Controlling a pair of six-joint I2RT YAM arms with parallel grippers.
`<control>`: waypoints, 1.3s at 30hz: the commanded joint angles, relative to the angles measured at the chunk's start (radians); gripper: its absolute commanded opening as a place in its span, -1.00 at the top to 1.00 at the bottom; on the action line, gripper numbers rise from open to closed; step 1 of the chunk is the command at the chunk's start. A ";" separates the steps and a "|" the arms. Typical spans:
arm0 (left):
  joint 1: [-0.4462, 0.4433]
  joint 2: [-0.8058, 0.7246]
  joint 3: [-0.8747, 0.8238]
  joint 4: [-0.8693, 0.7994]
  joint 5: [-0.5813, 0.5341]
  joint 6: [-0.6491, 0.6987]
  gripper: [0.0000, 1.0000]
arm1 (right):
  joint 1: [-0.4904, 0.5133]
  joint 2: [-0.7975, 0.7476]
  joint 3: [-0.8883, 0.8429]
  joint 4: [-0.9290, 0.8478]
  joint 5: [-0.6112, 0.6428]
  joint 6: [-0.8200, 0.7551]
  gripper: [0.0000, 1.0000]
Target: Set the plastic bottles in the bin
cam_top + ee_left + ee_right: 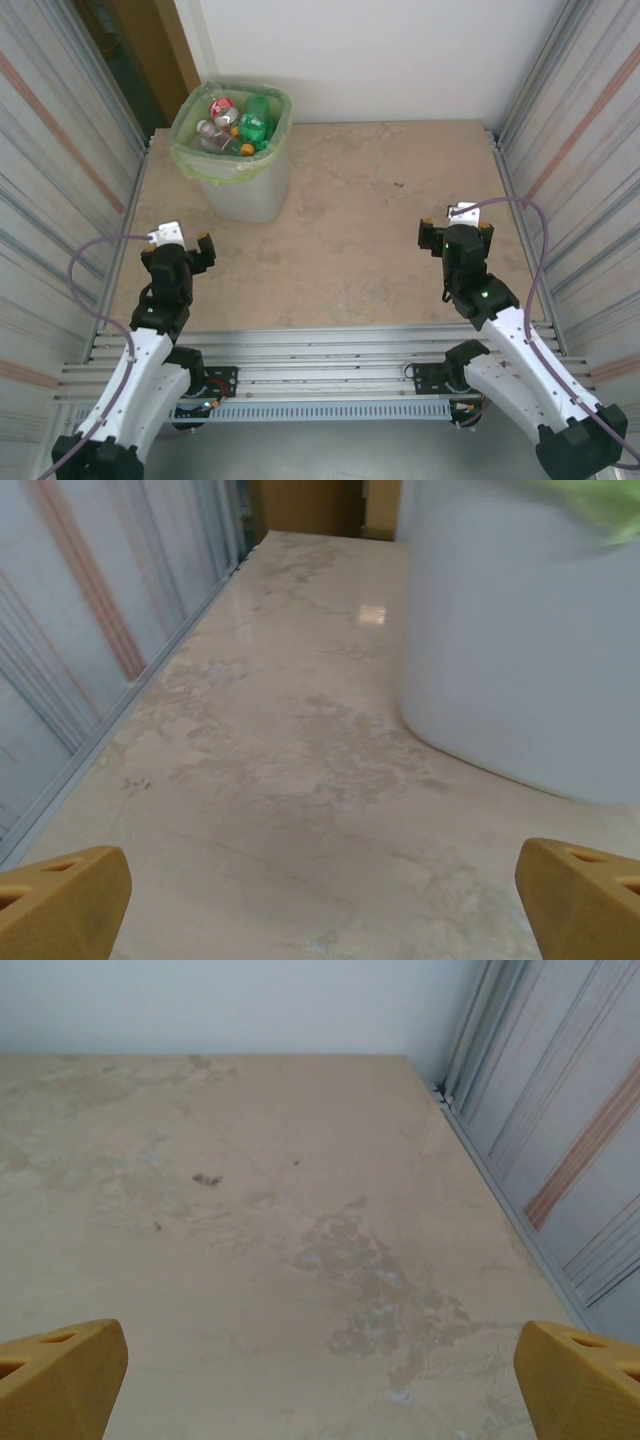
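Note:
The bin (245, 190) stands at the back left of the table, translucent white with a light green bag over its rim. Several crushed plastic bottles (235, 125), green and clear with red labels, lie inside it. My left gripper (185, 240) hovers low near the front left, open and empty, its yellow fingertips (60, 895) wide apart; the bin's wall (520, 640) rises just ahead to its right. My right gripper (455, 228) is at the front right, open with nothing between its fingertips (60, 1375), above bare table.
The beige marbled tabletop (370, 220) is fenced by ribbed metal walls on the left (60, 150) and right (590, 150). A white wall closes the back. An aluminium rail frame (320, 360) runs along the near edge.

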 commanded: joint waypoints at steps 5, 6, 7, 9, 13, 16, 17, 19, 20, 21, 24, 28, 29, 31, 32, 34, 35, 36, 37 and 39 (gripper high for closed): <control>0.081 0.148 -0.083 0.349 0.109 0.084 -0.98 | -0.163 0.036 -0.067 0.147 -0.124 0.023 -0.96; 0.081 0.172 -0.088 0.383 0.110 0.097 -0.98 | -0.184 0.045 -0.075 0.161 -0.148 0.033 -0.95; 0.080 0.194 -0.092 0.414 0.113 0.107 -0.98 | -0.200 0.053 -0.086 0.177 -0.162 0.038 -0.95; 0.083 0.239 -0.101 0.486 0.126 0.130 -0.98 | -0.229 0.073 -0.104 0.215 -0.177 0.047 -0.95; 0.085 0.341 -0.118 0.646 0.163 0.170 -0.98 | -0.278 0.135 -0.123 0.288 -0.182 0.055 -0.96; 0.087 0.422 -0.114 0.726 0.204 0.185 -0.98 | -0.306 0.188 -0.136 0.348 -0.220 0.056 -0.95; 0.089 0.446 -0.112 0.750 0.221 0.187 -0.98 | -0.310 0.205 -0.143 0.371 -0.231 0.055 -0.95; 0.089 0.494 -0.112 0.797 0.240 0.187 -0.98 | -0.314 0.233 -0.153 0.412 -0.242 0.056 -0.95; 0.089 0.517 -0.111 0.819 0.251 0.187 -0.97 | -0.314 0.246 -0.157 0.431 -0.244 0.056 -0.95; 0.090 0.539 -0.108 0.837 0.262 0.184 -0.98 | -0.316 0.251 -0.159 0.444 -0.248 0.056 -0.95; 0.091 0.583 -0.081 0.816 0.299 0.193 -0.98 | -0.322 0.298 -0.154 0.455 -0.259 0.056 -0.95; 0.098 0.643 -0.089 0.873 0.344 0.205 -0.98 | -0.331 0.317 -0.163 0.483 -0.270 0.047 -0.95; 0.098 0.667 -0.099 0.909 0.357 0.209 -0.97 | -0.334 0.320 -0.170 0.499 -0.276 0.042 -0.95; 0.099 0.719 -0.112 0.975 0.378 0.217 -0.98 | -0.343 0.328 -0.187 0.536 -0.295 0.031 -0.95; 0.099 0.750 -0.110 0.995 0.390 0.220 -0.98 | -0.350 0.334 -0.197 0.559 -0.310 0.022 -0.95; 0.098 0.818 -0.098 1.030 0.423 0.232 -0.98 | -0.363 0.350 -0.223 0.607 -0.337 0.008 -0.95; 0.099 0.854 -0.081 1.046 0.438 0.246 -0.98 | -0.370 0.360 -0.239 0.634 -0.351 0.002 -0.95; 0.099 0.869 -0.058 1.034 0.445 0.252 -0.97 | -0.379 0.372 -0.253 0.662 -0.365 -0.001 -0.95; 0.100 0.852 -0.011 0.895 0.456 0.251 -0.98 | -0.389 0.385 -0.269 0.696 -0.378 0.000 -0.95; 0.125 0.866 0.021 0.867 0.491 0.234 -0.98 | -0.409 0.415 -0.300 0.757 -0.401 -0.001 -0.95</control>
